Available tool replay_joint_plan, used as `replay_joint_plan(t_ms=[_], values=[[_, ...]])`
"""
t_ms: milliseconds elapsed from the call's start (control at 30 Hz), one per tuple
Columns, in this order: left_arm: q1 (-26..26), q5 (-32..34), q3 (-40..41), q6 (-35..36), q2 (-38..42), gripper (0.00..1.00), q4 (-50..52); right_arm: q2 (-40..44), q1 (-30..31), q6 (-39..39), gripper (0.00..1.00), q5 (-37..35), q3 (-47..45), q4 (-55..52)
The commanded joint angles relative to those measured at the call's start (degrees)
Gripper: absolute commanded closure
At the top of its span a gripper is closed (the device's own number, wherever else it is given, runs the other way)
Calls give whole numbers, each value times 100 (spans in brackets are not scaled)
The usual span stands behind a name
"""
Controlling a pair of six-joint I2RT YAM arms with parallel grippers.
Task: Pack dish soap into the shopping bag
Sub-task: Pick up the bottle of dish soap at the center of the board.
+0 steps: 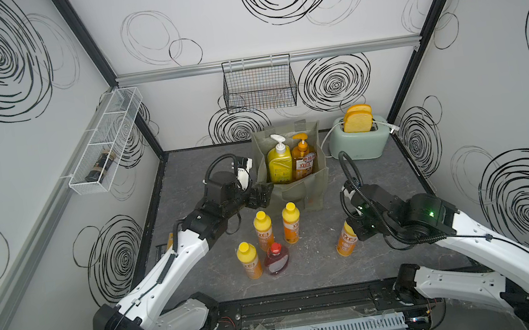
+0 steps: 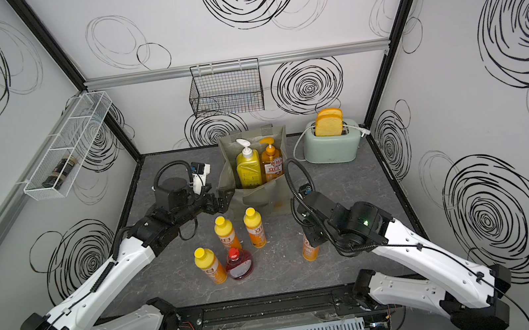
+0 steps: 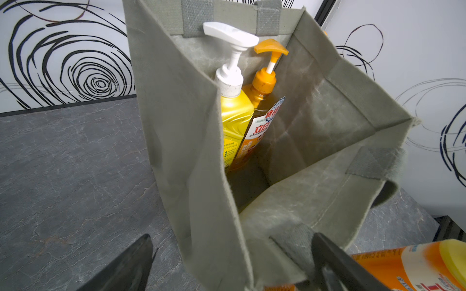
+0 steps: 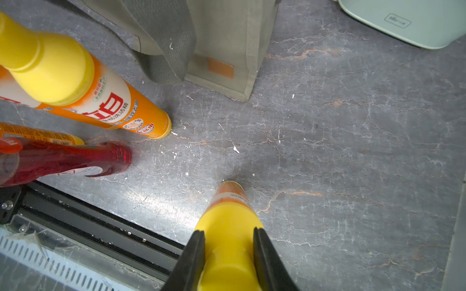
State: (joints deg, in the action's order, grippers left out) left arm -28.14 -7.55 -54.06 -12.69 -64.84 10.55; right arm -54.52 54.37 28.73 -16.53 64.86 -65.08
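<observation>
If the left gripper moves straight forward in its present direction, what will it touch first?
Most likely the shopping bag: its near corner stands directly ahead, between the open fingers of the left gripper. How near the fabric is, the pictures do not settle.

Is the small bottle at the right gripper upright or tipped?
Upright: the small orange bottle stands base-down on the table, cap up between the fingers of the right gripper.

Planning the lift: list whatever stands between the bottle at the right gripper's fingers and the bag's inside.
Bare table lies between the small orange bottle and the shopping bag. The bag's near wall, taller than the bottle, must be cleared. The yellow pump bottle and amber pump bottle stand by its far wall.
</observation>
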Motion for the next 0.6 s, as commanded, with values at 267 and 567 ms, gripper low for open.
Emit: replay_joint_plan(t_ms=[267, 567], values=[[-104, 0, 36, 25, -114, 1, -98, -182, -1, -240, 88, -366, 897, -362], [-126, 26, 20, 48, -213, 2, -35, -706, -211, -857, 91, -445, 2613, -701]])
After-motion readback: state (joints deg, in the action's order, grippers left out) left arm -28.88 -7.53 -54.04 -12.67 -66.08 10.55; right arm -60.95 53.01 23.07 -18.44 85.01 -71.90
